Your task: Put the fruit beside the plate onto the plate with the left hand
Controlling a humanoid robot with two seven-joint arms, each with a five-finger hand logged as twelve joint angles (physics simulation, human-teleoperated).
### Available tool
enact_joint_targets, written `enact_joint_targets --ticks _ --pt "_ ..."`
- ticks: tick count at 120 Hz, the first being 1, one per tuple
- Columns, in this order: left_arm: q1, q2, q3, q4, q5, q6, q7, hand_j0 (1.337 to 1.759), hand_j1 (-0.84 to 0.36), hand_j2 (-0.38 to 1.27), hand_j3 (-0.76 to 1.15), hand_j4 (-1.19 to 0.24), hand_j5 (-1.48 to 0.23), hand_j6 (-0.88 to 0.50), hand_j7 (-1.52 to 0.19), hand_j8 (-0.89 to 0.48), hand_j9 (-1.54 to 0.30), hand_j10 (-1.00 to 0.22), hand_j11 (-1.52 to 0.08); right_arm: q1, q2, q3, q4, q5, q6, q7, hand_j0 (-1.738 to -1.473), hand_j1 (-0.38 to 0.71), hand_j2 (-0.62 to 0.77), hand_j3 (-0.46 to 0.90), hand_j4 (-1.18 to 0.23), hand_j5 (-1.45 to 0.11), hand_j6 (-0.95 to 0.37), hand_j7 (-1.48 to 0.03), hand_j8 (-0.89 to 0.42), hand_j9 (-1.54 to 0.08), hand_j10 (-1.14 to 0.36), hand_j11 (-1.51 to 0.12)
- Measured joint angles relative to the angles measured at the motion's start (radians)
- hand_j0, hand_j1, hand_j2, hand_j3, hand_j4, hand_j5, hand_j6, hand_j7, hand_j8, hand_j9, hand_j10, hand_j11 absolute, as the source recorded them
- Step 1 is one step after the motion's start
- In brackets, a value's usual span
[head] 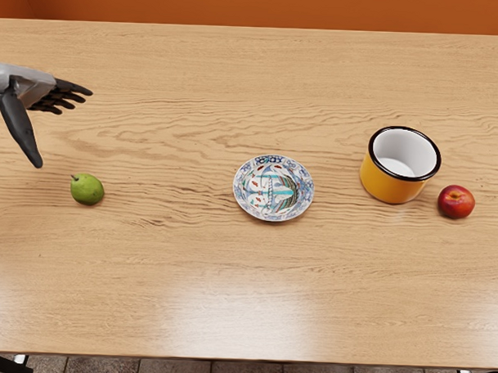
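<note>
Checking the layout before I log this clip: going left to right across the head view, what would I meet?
left robot hand → green fruit → plate → mug → apple

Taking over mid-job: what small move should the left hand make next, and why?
Probably move the left hand over the pear: it is open, holds nothing, and sits apart from the pear, which lies on the table left of the plate.
</note>
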Motion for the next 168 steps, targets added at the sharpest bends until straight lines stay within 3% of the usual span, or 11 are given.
enact_joint_targets --ticks 56,72,82,91,106,130,149,168 --pt "0.008 -0.019 0.002 0.001 0.021 0.000 0.000 1.658 0.35 0.00 0.00 0.00 0.00 0.00 0.00 0.00 0.00 0.00 0.00 -0.001 0.000 0.000 0.000 0.000 0.000 0.000 -1.658 -0.35 0.00 0.00 0.00 0.00 0.00 0.00 0.00 0.00 0.00 0.00" --pt "-0.047 -0.021 0.016 0.007 0.043 0.000 0.000 1.658 0.35 0.00 0.00 0.00 0.00 0.00 0.00 0.00 0.00 0.00 0.00 0.000 0.000 0.000 0.000 0.000 0.000 0.000 -1.658 -0.35 0.00 0.00 0.00 0.00 0.00 0.00 0.00 0.00 0.00 0.00" --pt "-0.161 -0.049 0.141 0.011 -0.017 0.000 -0.004 1.658 0.35 0.00 0.00 0.00 0.00 0.00 0.00 0.00 0.00 0.00 0.00 0.000 0.000 0.000 0.000 0.000 0.000 0.000 -1.658 -0.35 0.00 0.00 0.00 0.00 0.00 0.00 0.00 0.00 0.00 0.00" --pt "-0.260 -0.165 0.295 0.012 -0.087 0.000 -0.005 1.658 0.35 0.00 0.00 0.00 0.00 0.00 0.00 0.00 0.00 0.00 0.00 0.000 0.000 0.000 0.000 0.000 0.000 0.000 -1.658 -0.35 0.00 0.00 0.00 0.00 0.00 0.00 0.00 0.00 0.00 0.00" --pt "-0.329 -0.282 0.521 0.002 -0.178 0.000 -0.008 1.658 0.35 0.00 0.00 0.00 0.00 0.00 0.00 0.00 0.00 0.00 0.00 0.000 0.000 0.000 0.000 0.000 0.000 0.000 -1.658 -0.35 0.00 0.00 0.00 0.00 0.00 0.00 0.00 0.00 0.00 0.00" --pt "-0.401 -0.340 0.734 -0.143 -0.313 0.020 -0.003 1.658 0.35 0.00 0.00 0.00 0.00 0.00 0.00 0.00 0.00 0.00 0.00 0.000 0.000 0.000 0.000 0.000 0.000 0.000 -1.658 -0.35 0.00 0.00 0.00 0.00 0.00 0.00 0.00 0.00 0.00 0.00" --pt "-0.435 -0.342 0.786 -0.305 -0.335 0.232 0.001 1.658 0.35 0.00 0.00 0.00 0.00 0.00 0.00 0.00 0.00 0.00 0.00 0.000 0.000 0.000 0.000 0.000 0.000 0.000 -1.658 -0.35 0.00 0.00 0.00 0.00 0.00 0.00 0.00 0.00 0.00 0.00" --pt "-0.433 -0.376 0.797 -0.367 -0.340 0.426 0.025 1.658 0.35 0.00 0.00 0.00 0.00 0.00 0.00 0.00 0.00 0.00 0.00 0.000 0.000 0.000 0.000 0.000 0.000 0.000 -1.658 -0.35 0.00 0.00 0.00 0.00 0.00 0.00 0.00 0.00 0.00 0.00"
